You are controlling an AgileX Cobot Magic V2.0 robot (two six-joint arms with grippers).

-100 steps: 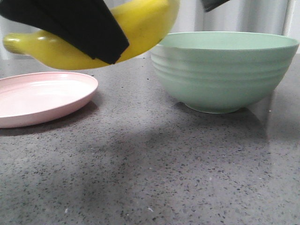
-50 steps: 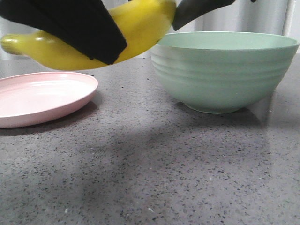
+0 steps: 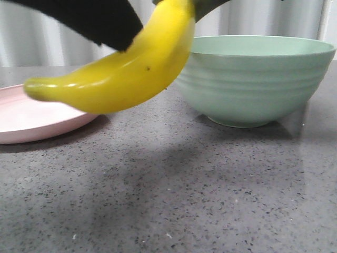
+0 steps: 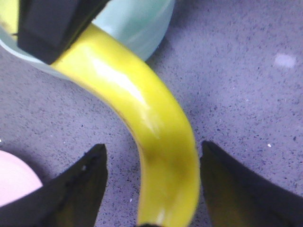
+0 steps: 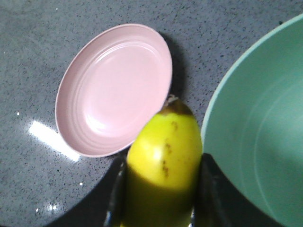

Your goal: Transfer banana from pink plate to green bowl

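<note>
- Front view: the banana [image 3: 126, 79] hangs in the air above the grey speckled table [image 3: 184, 200], touching neither dish.
- It slopes steeply. Its upper end runs out of the top of the picture beside the rim of the green bowl [image 3: 253, 79], and its lower end reaches out in front of the pink plate [image 3: 31, 121].
- The skin is smooth, glossy and bright yellow, with one tiny dark speck on its side.
- A black part of the left gripper [image 3: 100, 21] sits at the top, next to the fruit. A dark sliver of the right gripper [image 3: 210, 5] shows by the raised end.
- Left wrist view: the banana [image 4: 142, 109] curves between the left gripper [image 4: 154, 184] fingers. The jaws are spread, with a clear gap on one side, so they do not clamp it.
- The right gripper [image 4: 52, 23] grips the far end, over the bowl [image 4: 137, 23]. An edge of the plate [image 4: 14, 179] shows in a corner.
- Right wrist view: the right gripper [image 5: 161, 189] jaws are pressed on both sides of the banana [image 5: 165, 151].
- Its brown-flecked end with a dark tip points between the bare plate [image 5: 113, 90] and the bowl [image 5: 265, 123].
</note>
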